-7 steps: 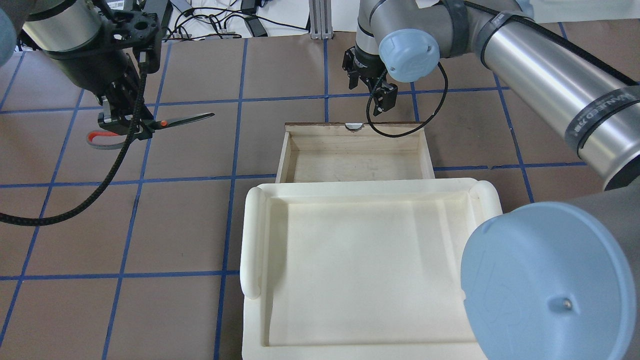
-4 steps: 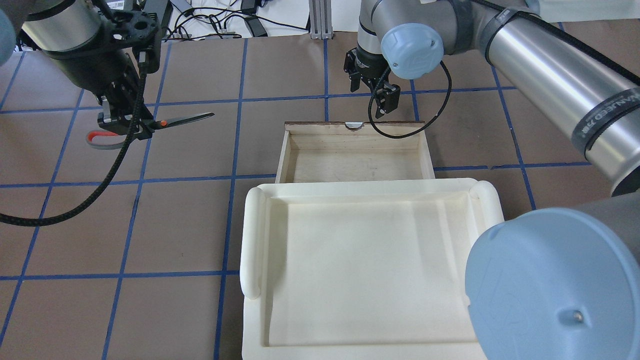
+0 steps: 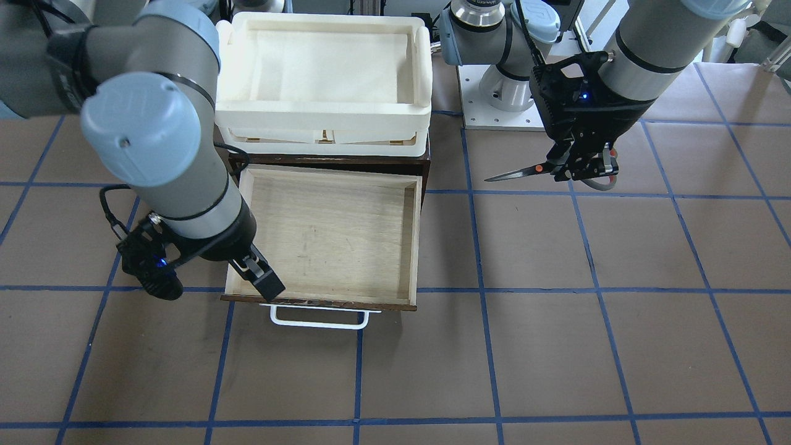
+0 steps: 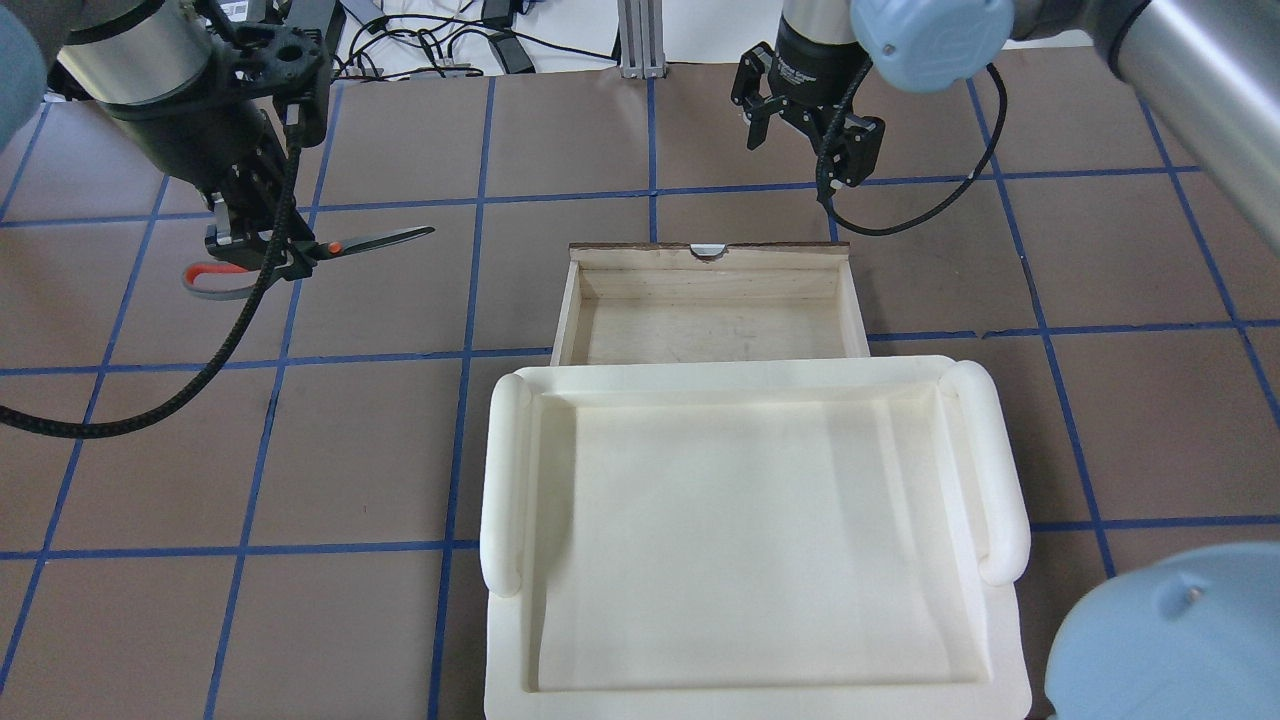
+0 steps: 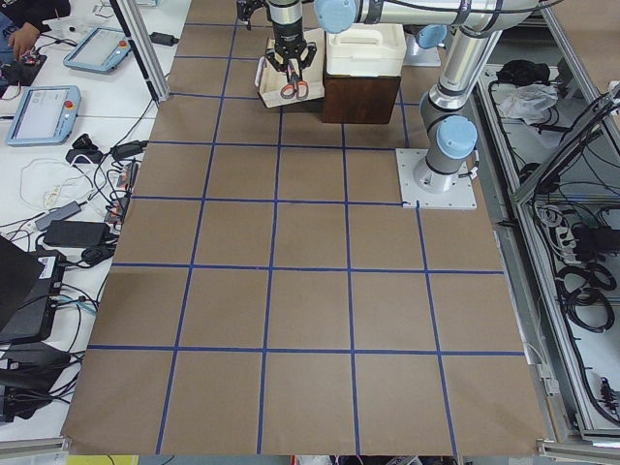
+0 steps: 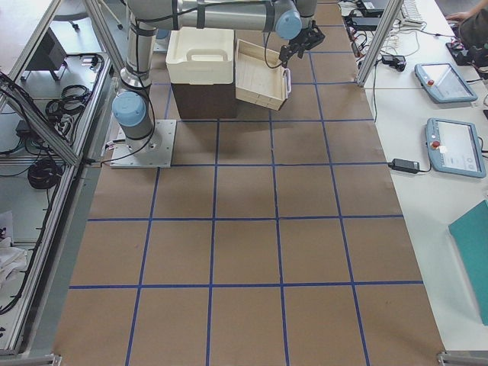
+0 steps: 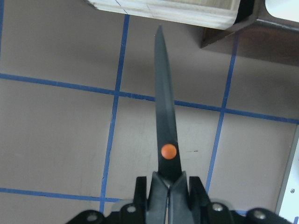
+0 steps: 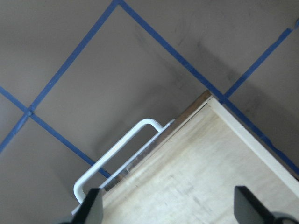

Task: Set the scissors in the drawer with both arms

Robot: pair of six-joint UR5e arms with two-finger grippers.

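You had the left fingers (image 7: 158,193) clamped on the scissors (image 4: 370,238), toward the bench's left edge from the drawer (image 3: 413,247), and the right fingers (image 8: 93,205) spread wide over its front.

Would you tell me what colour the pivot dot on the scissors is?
The pivot dot is orange, clearest in the left wrist-mounted view.

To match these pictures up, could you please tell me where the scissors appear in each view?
Front-facing: scissors upper right, in the left end effector, blades pointing left.
Overhead: upper left, blades pointing right.
Exterior left: top centre, small, orange loops showing.
Exterior right: cannot make them out.
Left wrist: centre, blades pointing up.
Right wrist: not in view.
Shared landmark: the open drawer.
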